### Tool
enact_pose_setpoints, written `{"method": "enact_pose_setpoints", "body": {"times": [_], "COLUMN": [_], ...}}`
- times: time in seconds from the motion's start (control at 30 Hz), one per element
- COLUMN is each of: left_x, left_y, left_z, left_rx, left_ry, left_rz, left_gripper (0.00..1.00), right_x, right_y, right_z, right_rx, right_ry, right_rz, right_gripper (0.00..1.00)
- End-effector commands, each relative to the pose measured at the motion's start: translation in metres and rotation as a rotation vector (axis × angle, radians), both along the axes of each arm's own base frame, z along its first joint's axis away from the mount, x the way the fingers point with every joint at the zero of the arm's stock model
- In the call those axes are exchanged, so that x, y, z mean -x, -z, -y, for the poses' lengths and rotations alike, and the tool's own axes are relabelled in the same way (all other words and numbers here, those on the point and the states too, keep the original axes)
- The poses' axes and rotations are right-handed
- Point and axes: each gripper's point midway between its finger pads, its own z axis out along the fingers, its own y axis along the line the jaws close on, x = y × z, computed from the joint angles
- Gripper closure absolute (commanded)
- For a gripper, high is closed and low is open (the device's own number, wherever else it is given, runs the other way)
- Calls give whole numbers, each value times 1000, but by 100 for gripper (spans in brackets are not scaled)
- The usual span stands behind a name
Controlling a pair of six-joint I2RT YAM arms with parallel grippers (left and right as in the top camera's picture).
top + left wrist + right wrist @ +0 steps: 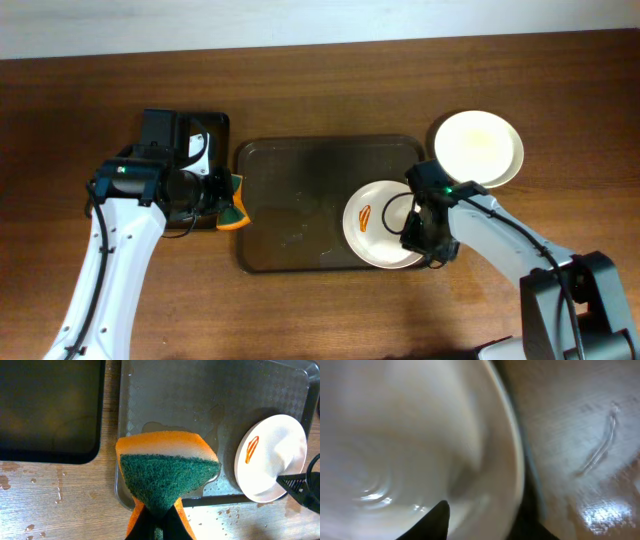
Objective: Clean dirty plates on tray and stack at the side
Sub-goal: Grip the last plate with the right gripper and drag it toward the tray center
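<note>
The grey-brown tray (300, 200) lies mid-table. A white plate (372, 225) with an orange-red smear sits at its right end, also in the left wrist view (272, 455). My right gripper (422, 235) is part open around that plate's right rim; in the right wrist view (485, 515) one finger is inside the plate (395, 435) and one under the rim. A plain white plate (478, 148) lies on the table right of the tray. My left gripper (222, 197) is shut on an orange-and-green sponge (167, 472) over the tray's left edge (122, 460). Only two plates show.
A smaller black tray (218, 125) lies left of the grey tray, also in the left wrist view (45, 405). A film of water (165, 425) lies on the grey tray, and drops wet the wooden table (240, 515) in front.
</note>
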Motion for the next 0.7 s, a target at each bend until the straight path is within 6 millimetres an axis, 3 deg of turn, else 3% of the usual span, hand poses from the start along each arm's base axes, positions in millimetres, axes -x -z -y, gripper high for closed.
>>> {"method": "enact_pose_setpoints", "body": {"times": [0.0,0.07,0.17,0.2,0.3,0.37,0.43,0.5,0.67], "left_x": [0,-1,-1,-1,-2,-3,-6,-8,-10], "left_y": [0,-1,-1,-1,-1,-1,-2,-3,-4], "left_z": [3,4,4,4,3,2,3,3,3], "left_rx": [5,6,6,5,4,-2,0,1,2], "left_ry": [27,27,27,27,27,28,28,28,28], "left_rz": [8,12,13,14,15,22,33,45,53], "left_gripper": [100,100,100,100,100,100,100,100,100], "right_x": [-15,-23,-25,-27,-56,-74,-79,-77,-70], "right_y": [-4,-13,-18,-19,-35,-47,-44,-35,-3], "right_z": [-38,-64,-88,-89,-54,-36,-21,-22,-62], "right_rx": [-202,-332,-356,-338,-201,-179,-174,-183,-288], "right_ry": [-238,-333,-479,-491,-333,-312,-254,-227,-211], "right_rz": [79,143,201,209,223,264,260,229,147], "right_gripper": [61,62,61,61,60,51,52,52,53]}}
